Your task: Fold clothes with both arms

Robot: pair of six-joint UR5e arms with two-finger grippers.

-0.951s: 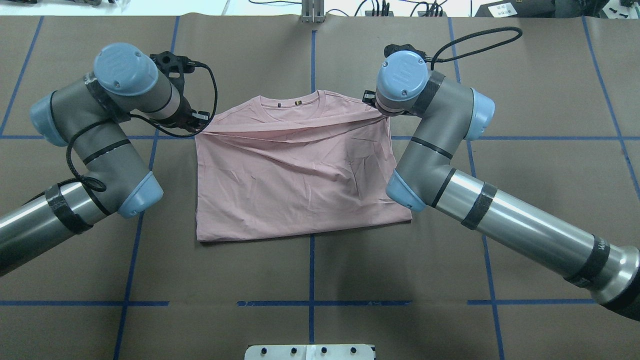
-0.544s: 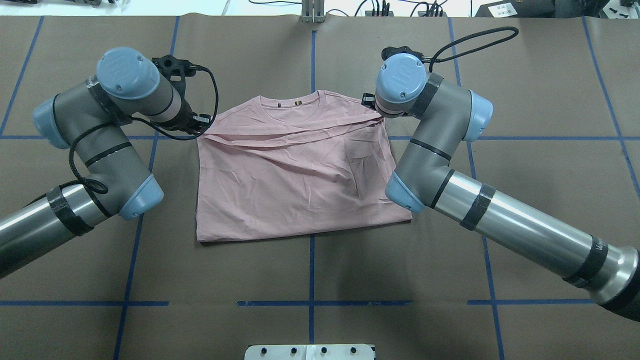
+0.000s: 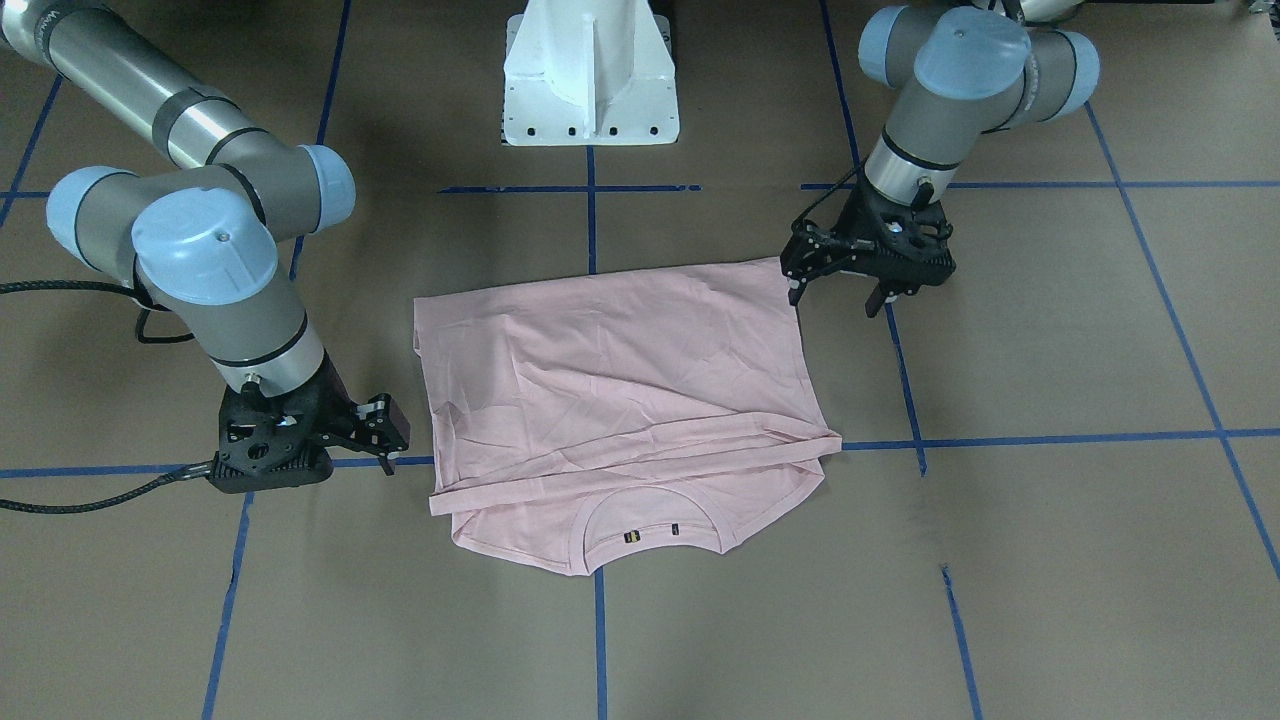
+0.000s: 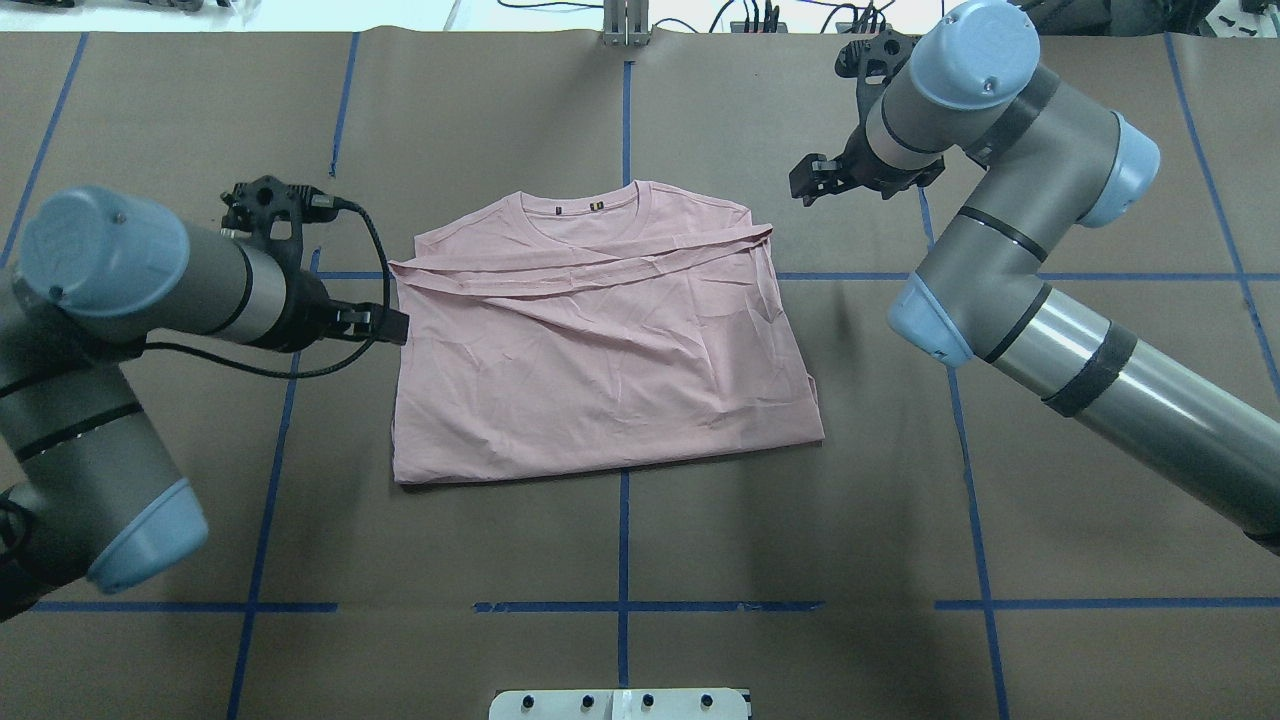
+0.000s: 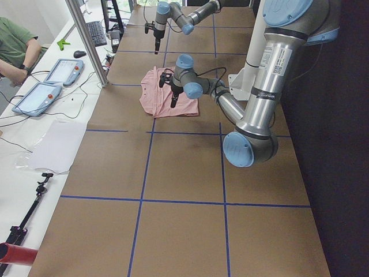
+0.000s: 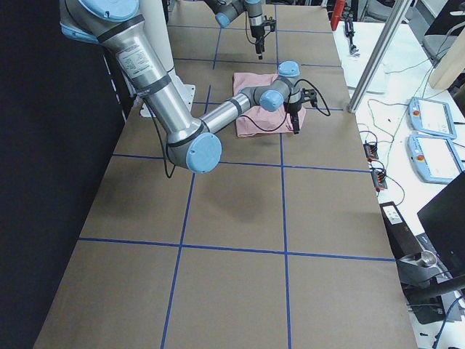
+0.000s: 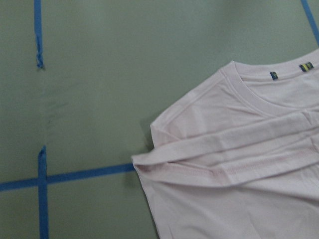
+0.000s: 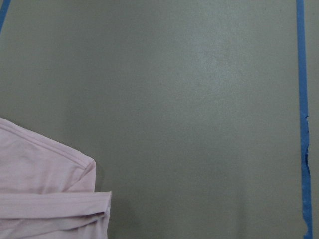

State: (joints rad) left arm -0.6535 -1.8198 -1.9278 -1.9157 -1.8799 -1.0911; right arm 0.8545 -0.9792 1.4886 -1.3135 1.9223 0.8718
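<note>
Left arm (image 4: pixel 110 270): comes in from the left edge of the overhead view, elbow bent, wrist turned toward the middle of the worktop (image 4: pixel 1100 500).
Left gripper (image 4: pixel 385 322): hangs just beside the left edge of the T-shirt (image 4: pixel 600 370), a little below the shoulder. In the front-facing view its jaws stand apart and are empty.
T-shirt: lies flat in the middle of the worktop, folded into a rough rectangle. A plain pink side faces up and the cloth is lightly creased.
Collar (image 7: pixel 251 94): at the far edge, away from the robot, with two small labels showing inside it.
Folded edge (image 4: pixel 600 265): a narrow band of cloth runs across the shirt just below the collar, from the left side to the right shoulder.
Right gripper (image 4: pixel 845 185): up and to the right of the shirt's right shoulder, apart from the cloth. Its jaws look apart and are empty.
Right arm (image 4: pixel 1000 230): reaches in from the lower right, wrist raised near the far edge.
Tape lines (image 4: pixel 622 540): a blue grid on the brown worktop cover; one line runs under the shirt.
</note>
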